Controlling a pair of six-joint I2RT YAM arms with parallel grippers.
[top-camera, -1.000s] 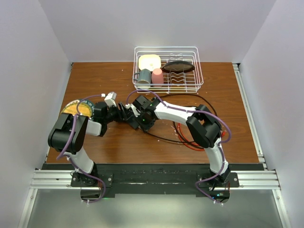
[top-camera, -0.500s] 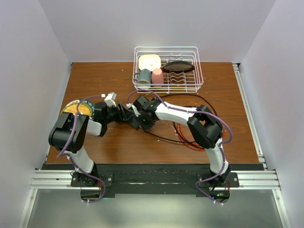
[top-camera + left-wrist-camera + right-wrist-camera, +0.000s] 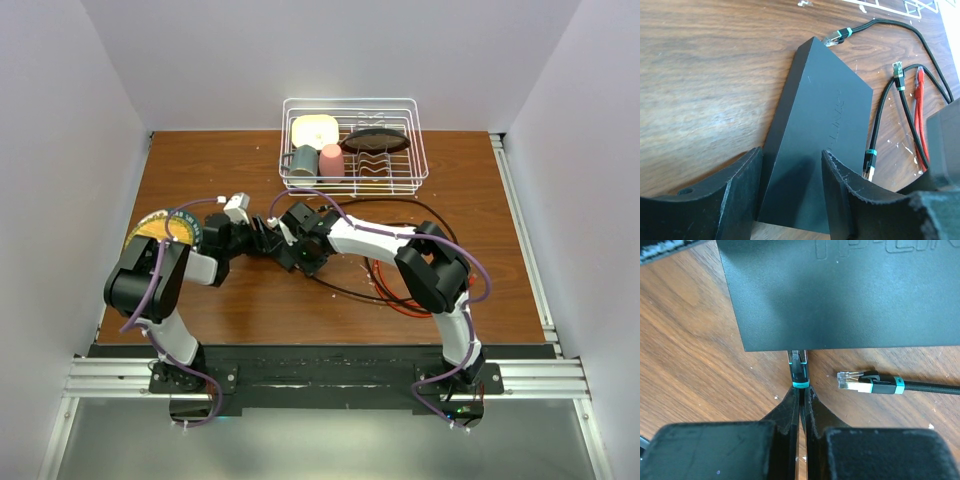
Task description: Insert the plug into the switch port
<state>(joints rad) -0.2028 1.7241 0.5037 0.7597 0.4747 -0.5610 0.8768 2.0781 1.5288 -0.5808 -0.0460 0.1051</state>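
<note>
Plug (image 3: 796, 361), likely light and brittle-clipped, is pinched behind its head by right hand (image 3: 800, 392); left hand (image 3: 790, 160) clamps the slide-prone switch (image 3: 832, 100).

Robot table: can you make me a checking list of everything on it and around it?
Surface: brown wooden table, white specks on it.
Job's things: black switch; plug with its tip at the switch's edge.
Clutter: wire rack holding cups; colourful disc.
Grippers: left gripper clamps the switch; right gripper shut on the plug.
Cables: loose black cables and a red cable beside the switch.
Surroundings: white walls; metal rail.
</note>
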